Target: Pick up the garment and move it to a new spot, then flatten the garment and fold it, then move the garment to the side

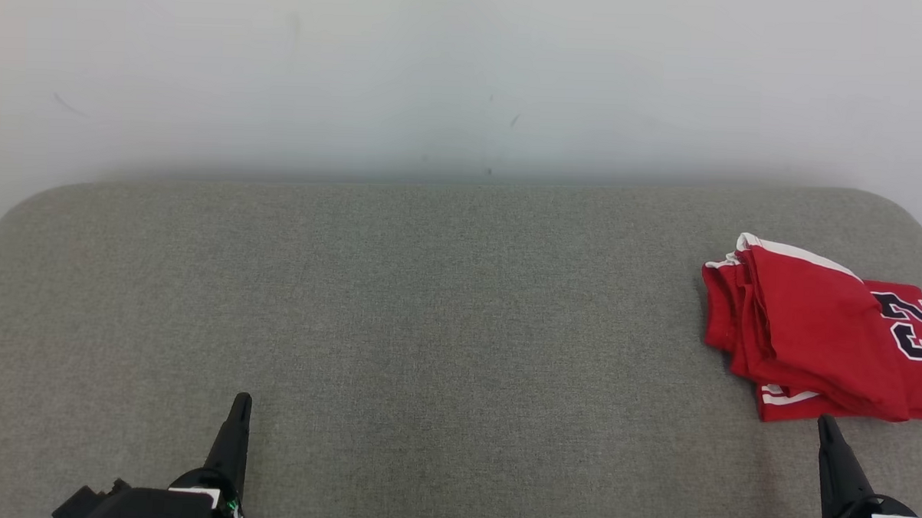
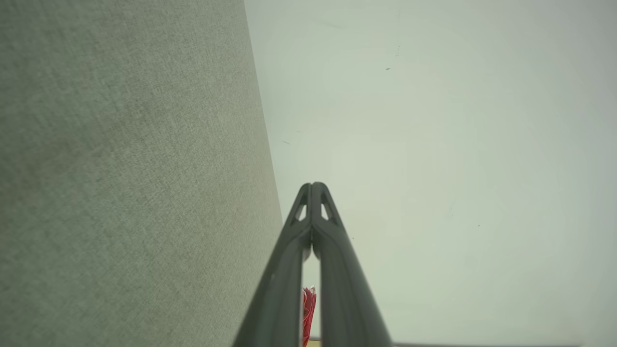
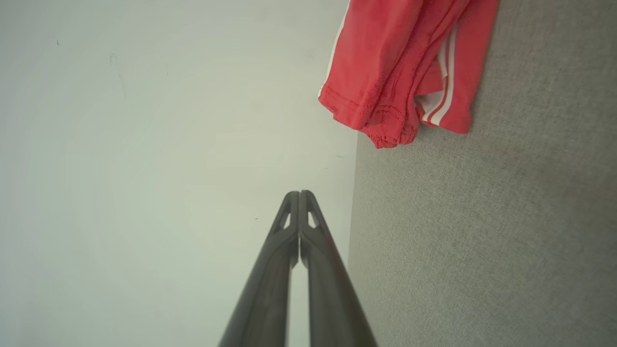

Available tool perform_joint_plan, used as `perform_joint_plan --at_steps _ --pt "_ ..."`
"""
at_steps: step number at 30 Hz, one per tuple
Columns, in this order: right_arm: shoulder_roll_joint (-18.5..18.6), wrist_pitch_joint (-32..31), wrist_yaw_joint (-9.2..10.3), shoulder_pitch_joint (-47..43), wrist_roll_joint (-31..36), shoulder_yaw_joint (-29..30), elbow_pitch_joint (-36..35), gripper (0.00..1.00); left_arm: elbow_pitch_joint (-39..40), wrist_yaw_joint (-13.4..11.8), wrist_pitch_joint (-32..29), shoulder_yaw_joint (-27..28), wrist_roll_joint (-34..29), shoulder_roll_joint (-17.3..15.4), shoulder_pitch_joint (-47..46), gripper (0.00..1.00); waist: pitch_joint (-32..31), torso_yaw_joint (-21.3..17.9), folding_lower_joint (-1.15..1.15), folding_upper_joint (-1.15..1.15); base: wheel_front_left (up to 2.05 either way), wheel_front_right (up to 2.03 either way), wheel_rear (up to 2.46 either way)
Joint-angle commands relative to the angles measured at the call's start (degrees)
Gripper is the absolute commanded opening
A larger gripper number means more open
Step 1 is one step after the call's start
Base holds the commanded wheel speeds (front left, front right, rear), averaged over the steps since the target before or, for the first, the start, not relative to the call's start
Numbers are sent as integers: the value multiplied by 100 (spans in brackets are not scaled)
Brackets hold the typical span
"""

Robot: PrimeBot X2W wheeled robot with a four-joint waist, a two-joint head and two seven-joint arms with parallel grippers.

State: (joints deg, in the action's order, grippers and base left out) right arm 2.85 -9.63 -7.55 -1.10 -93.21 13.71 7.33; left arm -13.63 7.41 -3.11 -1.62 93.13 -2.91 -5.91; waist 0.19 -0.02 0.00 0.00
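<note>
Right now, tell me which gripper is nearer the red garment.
The right gripper, shut, just short of the garment; the left gripper sits far off across the grey surface.

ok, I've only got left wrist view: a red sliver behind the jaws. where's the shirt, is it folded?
Observer: Head view: the red shirt lies folded in loose layers at the table's right side, running out of frame.
Operator: right arm holding it?
Observer: No. The right gripper has its jaws shut on nothing, just short of the shirt's near hem, apart from it.
Operator: which side is up?
Observer: Dark numerals face up, partly covered by a folded flap.
</note>
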Motion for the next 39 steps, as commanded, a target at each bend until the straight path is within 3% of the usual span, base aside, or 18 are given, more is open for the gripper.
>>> perform_joint_plan --at_steps 1,39 --pt "5 -18 12 25 -17 3 -14 0 6 19 -12 13 15 0 -29 0 0 0 0 0 0 0 0" --pt "5 -17 12 25 -17 2 -13 0 6 19 -14 14 12 1 -29 0 0 0 0 0 0 0 0"
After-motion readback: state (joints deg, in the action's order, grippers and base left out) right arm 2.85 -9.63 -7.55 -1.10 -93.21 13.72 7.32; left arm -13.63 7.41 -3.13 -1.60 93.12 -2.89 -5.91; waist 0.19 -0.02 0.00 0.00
